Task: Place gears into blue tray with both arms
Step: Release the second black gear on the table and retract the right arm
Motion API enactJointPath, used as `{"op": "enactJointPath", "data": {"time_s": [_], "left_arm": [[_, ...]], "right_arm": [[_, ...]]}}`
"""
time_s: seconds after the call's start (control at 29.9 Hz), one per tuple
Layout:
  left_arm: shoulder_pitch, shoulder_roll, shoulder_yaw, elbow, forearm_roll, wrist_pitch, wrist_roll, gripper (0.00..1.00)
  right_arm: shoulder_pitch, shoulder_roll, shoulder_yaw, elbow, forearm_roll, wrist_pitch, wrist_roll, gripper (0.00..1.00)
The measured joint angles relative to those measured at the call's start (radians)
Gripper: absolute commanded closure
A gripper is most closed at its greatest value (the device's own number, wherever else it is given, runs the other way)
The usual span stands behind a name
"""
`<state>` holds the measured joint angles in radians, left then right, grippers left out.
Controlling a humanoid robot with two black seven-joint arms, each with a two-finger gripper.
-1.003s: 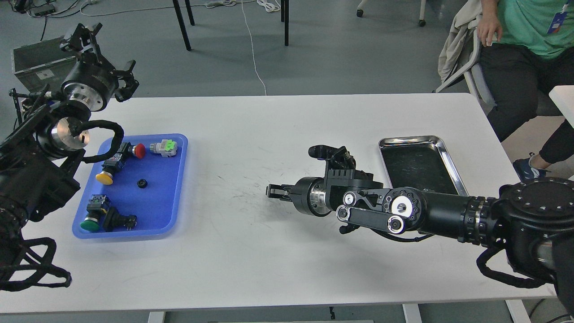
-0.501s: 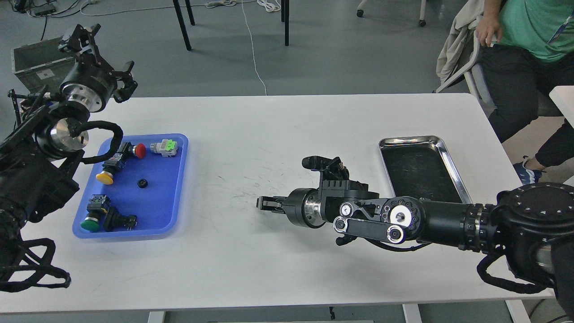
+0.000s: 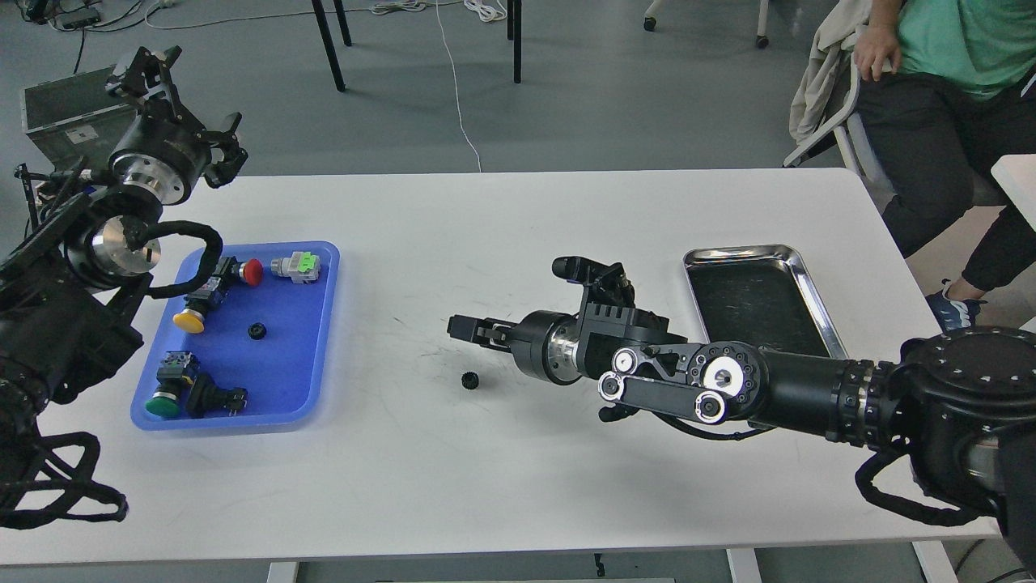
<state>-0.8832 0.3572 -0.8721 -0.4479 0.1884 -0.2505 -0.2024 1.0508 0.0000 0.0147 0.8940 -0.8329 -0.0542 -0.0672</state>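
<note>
The blue tray (image 3: 312, 389) lies at the table's left with one small black gear (image 3: 256, 329) near its middle, among several coloured push-button switches. A second gear (image 3: 469, 379) lies loose on the white table, right of the tray. My right gripper (image 3: 463, 325) hovers just above and slightly behind this gear, pointing left, its fingers parted and holding nothing. My left gripper (image 3: 190, 105) is raised beyond the table's far-left corner, above and behind the tray, open and empty.
A shiny steel tray (image 3: 797, 275) with a dark bottom sits at the right, behind my right forearm. A grey box (image 3: 69, 113) stands off the table at far left. A seated person (image 3: 947, 89) is at the far right corner.
My right gripper moved left, dipped to the table, then rose. A gear now lies on the table beneath it where none was before. The left arm barely moved.
</note>
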Motion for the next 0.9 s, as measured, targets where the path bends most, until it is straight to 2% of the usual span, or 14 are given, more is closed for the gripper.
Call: {"op": "enactJointPath", "data": {"time_s": [0.17,0.4,0.57,0.7,0.84,0.9], "left_arm": [[-0.017,-0.004,0.047,0.0,0.003,0.005,0.003,0.02],[-0.081,-0.017,0.174,-0.009,0.005,0.051,0.007,0.02],[-0.089,-0.018,0.353,-0.082,0.03,0.079,0.008,0.02],[-0.089,0.035,0.461,-0.232,0.135,0.131,0.013,0.02],[-0.081,0.16,0.542,-0.518,0.334,0.207,0.056,0.02],[-0.077,0.228,0.585,-0.653,0.416,0.233,0.083,0.02]], "right_arm": [[0.006,0.0,0.173,-0.083,0.008,0.01,0.0,0.16],[-0.035,-0.003,0.505,-0.082,0.045,0.019,0.0,0.16],[-0.095,-0.12,0.76,-0.081,0.24,0.098,0.0,0.16],[-0.159,-0.251,0.934,-0.085,0.488,0.176,0.0,0.13],[-0.233,-0.363,1.031,-0.113,0.755,0.268,0.0,0.12],[-0.262,-0.394,1.045,-0.141,0.867,0.305,0.0,0.07]]}}
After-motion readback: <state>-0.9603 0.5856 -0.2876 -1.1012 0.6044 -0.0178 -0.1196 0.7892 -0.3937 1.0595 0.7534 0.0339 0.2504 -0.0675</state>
